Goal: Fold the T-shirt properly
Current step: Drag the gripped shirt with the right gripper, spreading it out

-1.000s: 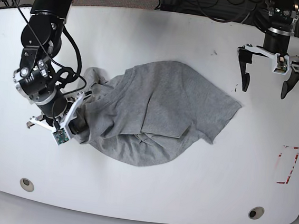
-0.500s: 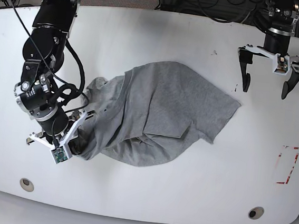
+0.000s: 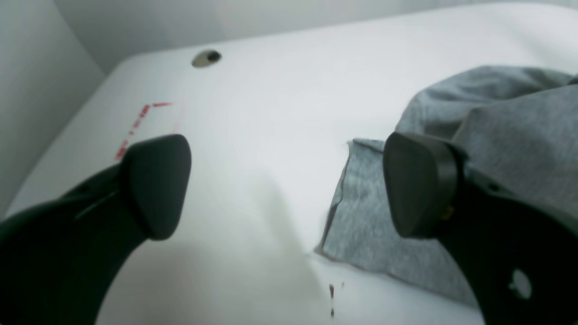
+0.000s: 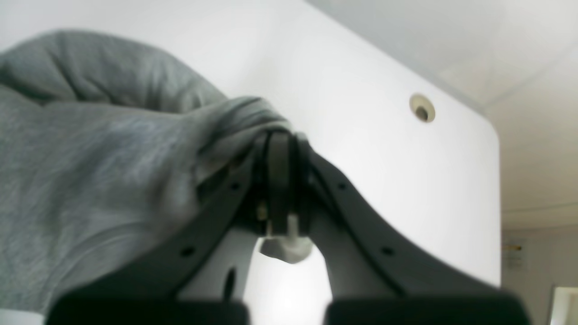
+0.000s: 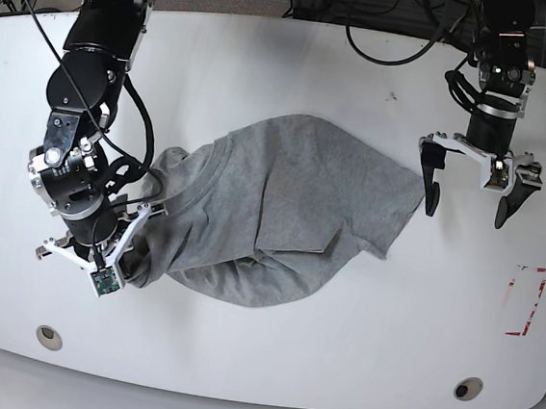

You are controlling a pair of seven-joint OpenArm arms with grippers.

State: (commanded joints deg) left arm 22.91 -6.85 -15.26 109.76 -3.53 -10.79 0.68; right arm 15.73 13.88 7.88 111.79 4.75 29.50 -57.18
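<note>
The grey T-shirt (image 5: 283,205) lies crumpled across the middle of the white table (image 5: 269,349), plain side up, no lettering showing. My right gripper (image 5: 124,260) is at the shirt's left end, shut on a bunched fold of the T-shirt (image 4: 235,122), as the right wrist view shows. Beside the shirt's right corner my left gripper (image 5: 465,196) hangs open above the table. In the left wrist view its fingers (image 3: 156,185) stand wide apart, with a flat edge of the T-shirt (image 3: 361,216) lying under the right one.
Red corner marks (image 5: 527,301) are on the table near its right edge. A round hole (image 5: 468,389) sits at the front right and another round hole (image 5: 47,336) at the front left. Cables run along the back edge.
The right gripper has pulled the shirt's left end down toward the front, dragging the cloth left. The left gripper has come down and left, close to the shirt's right corner.
</note>
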